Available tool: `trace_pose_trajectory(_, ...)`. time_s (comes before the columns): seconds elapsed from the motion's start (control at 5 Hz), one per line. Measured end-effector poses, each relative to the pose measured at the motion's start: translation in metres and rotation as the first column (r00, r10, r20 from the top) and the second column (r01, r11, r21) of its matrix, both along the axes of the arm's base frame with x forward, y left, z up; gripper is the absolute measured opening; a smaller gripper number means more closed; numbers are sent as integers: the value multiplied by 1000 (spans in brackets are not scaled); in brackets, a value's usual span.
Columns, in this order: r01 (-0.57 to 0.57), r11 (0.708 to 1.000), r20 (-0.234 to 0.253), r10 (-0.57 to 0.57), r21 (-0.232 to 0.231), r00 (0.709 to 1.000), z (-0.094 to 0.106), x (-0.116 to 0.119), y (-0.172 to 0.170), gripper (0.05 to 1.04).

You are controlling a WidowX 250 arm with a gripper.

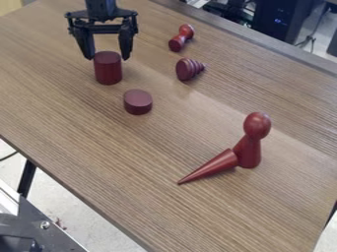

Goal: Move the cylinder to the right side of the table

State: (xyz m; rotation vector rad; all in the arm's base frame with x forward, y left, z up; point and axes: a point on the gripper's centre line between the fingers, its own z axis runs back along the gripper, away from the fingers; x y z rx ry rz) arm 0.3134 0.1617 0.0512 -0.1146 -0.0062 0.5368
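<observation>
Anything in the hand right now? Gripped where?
Nothing held, as far as I can tell. The hand is open at the top of the taller cylinder, its fingers spread wider than the cylinder.

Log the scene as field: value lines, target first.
target: dark red, seemingly wooden cylinder, upright, upper left of view
gripper: black, at the cylinder's top, jaws open
nearest piece: maroon disc, flat
upper centre: red dumbbell; ridged maroon cone on its side
lower right: red pawn upright; smooth red cone lying beside it
surface: brown wood-grain table
</observation>
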Motion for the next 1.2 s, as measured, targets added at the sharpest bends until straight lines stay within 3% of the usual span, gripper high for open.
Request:
trace_pose_trajectory(0.6, 17, 999, -87, -20, -37, 996, -10, 4, 3, 982)
trace_pose_trajectory(0.8, 16, 999, -74, -19, -40, 997, -10, 6, 1, 768)
trace_pose_trajectory(1.2, 8, 998, -94, -13, -55, 996, -10, -1, -9, 759)
